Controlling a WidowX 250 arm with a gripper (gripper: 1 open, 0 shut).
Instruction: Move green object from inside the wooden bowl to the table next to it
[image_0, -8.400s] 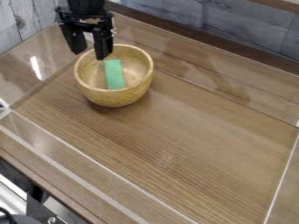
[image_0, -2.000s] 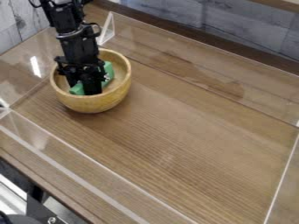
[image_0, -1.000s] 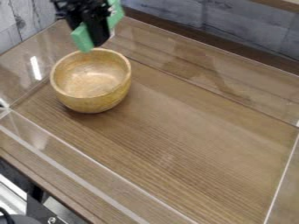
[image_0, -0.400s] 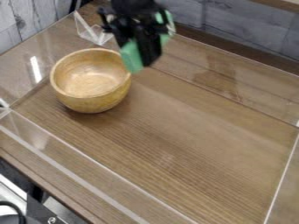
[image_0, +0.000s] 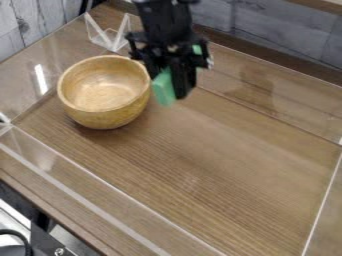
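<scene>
One step left, by my read: claw (image_0: 175, 80) clamped on the green block (image_0: 167, 86), hanging just right of the empty wooden bowl (image_0: 103, 92) above the table (image_0: 227, 150); next needs lowering w/ a gentle release.

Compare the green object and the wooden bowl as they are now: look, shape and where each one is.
The green object is bright green, flat and rectangular; the wooden bowl is light tan, round and thick-walled. The green object is far smaller than the bowl. It hangs clamped in the gripper to the right of the bowl, while the bowl rests empty on the table. Both are plain and unpatterned.
</scene>
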